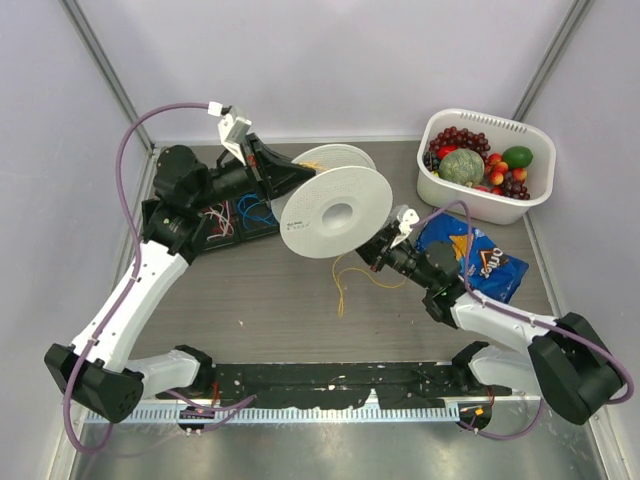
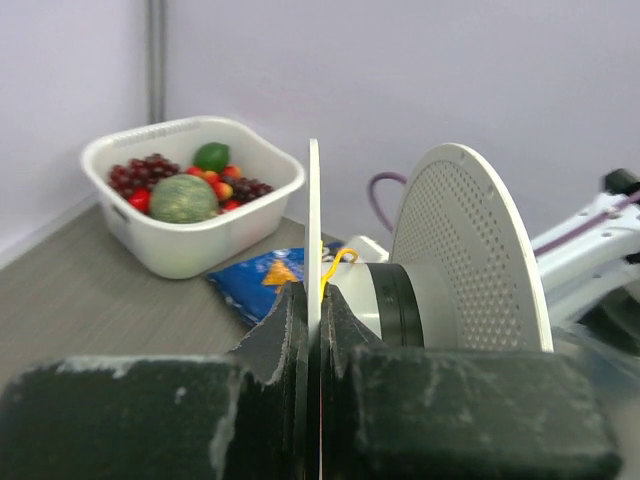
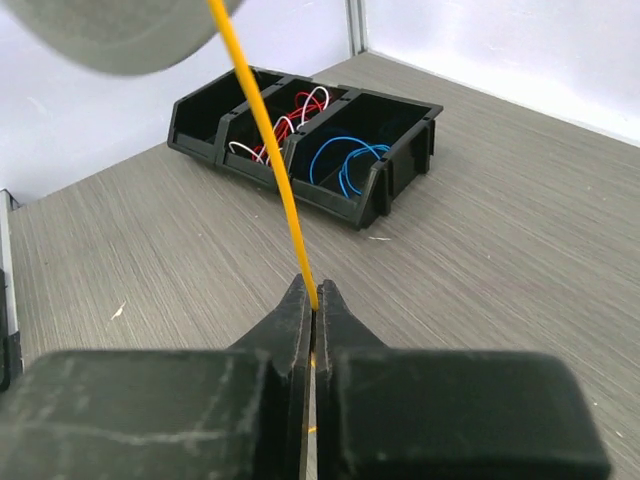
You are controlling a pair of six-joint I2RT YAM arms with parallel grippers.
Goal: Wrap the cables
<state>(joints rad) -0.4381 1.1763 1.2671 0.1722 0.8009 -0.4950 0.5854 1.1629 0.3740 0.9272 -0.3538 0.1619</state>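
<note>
A white plastic spool (image 1: pixel 335 210) is held on edge above the table. My left gripper (image 1: pixel 272 178) is shut on its far flange, the jaws pinching the thin disc between them (image 2: pixel 312 300). The yellow-orange cable (image 1: pixel 345 280) comes off the spool hub (image 2: pixel 336 262) and hangs in a loose loop toward the table. My right gripper (image 1: pixel 385 252) sits just right of and below the spool, shut on the cable. In the right wrist view the cable (image 3: pixel 270 140) runs taut from the spool (image 3: pixel 120 30) down into the closed fingertips (image 3: pixel 314 302).
A black three-compartment bin (image 1: pixel 235 215) (image 3: pixel 310 150) with white-and-red and blue wire coils sits at the left rear. A white basket of fruit (image 1: pixel 540 190) (image 2: pixel 190 255) stands at the back right. A blue chip bag (image 1: pixel 485 262) (image 2: pixel 255 285) lies beside it.
</note>
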